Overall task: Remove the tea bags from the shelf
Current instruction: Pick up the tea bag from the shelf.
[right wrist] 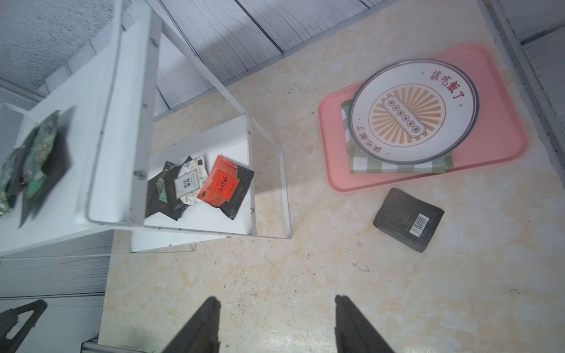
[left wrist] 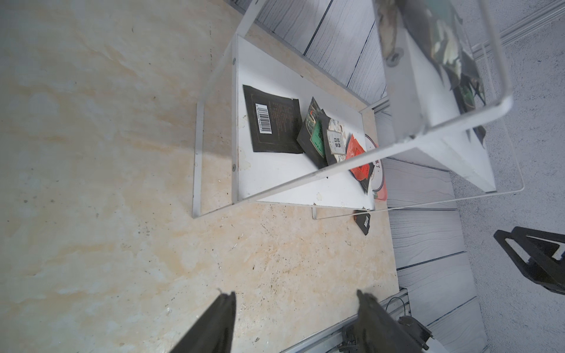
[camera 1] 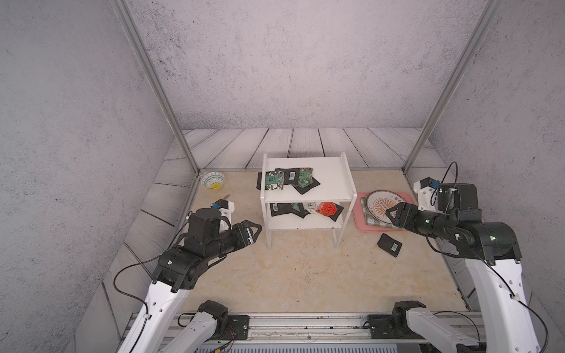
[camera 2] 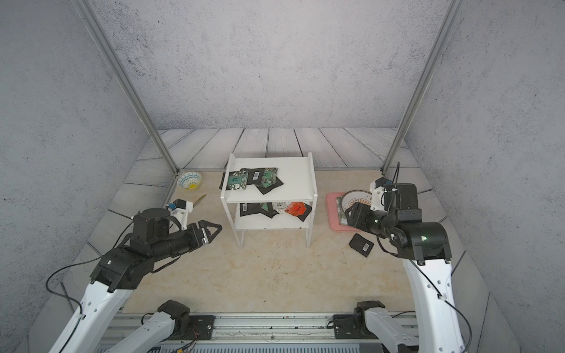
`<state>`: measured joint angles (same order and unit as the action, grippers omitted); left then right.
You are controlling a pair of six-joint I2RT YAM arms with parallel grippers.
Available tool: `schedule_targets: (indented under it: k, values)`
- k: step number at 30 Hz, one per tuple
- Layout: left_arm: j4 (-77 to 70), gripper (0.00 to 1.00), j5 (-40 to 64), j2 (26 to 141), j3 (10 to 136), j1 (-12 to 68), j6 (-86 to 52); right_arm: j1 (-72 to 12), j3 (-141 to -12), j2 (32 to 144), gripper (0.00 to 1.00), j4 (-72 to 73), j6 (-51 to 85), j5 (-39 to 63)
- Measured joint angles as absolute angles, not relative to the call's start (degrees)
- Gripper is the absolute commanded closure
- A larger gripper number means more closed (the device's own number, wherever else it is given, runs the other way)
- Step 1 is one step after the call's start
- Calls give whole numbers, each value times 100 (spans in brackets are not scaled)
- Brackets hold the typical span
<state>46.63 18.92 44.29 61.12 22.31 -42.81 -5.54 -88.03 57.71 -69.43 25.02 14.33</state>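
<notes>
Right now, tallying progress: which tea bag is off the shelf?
The black barcoded tea bag on the tabletop by the pink tray; the rest lie on the shelf.

Shelf [camera 1: 308,195] open on the near side, framed by thin posts left and right.
You can come across the bare table [camera 1: 305,275] straight into both tiers; thin posts and rails frame the left and right, and the upper board [camera 1: 331,178] roofs the lower tier. At the right, the pink tray [camera 1: 358,223] and a loose sachet [camera 1: 389,245] take up tabletop; a bowl [camera 1: 213,180] sits far left.

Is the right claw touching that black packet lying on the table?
Apart. The right wrist view shows bare table between the right gripper and the tea bag.
</notes>
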Motion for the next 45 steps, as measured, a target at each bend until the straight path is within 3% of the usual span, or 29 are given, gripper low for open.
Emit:
schedule_targets:
  k: [7, 22, 38, 45]
  values:
    - [4696, 33, 1798, 4626, 6685, 2231, -4285, -906, -9955, 6399, 39, -7185, 2528, 1664]
    - [4694, 34, 1667, 5352, 7743, 2231, -4261, -2950, -12186, 8366, 41, -7520, 2650, 1035]
    - [4495, 34, 1321, 6053, 8128, 2191, -4163, -3258, -14210, 10466, 42, -7566, 2834, 998]
    - [4405, 34, 1280, 6213, 8208, 2134, -4115, -3258, -14418, 10936, 41, -7487, 3009, 1090]
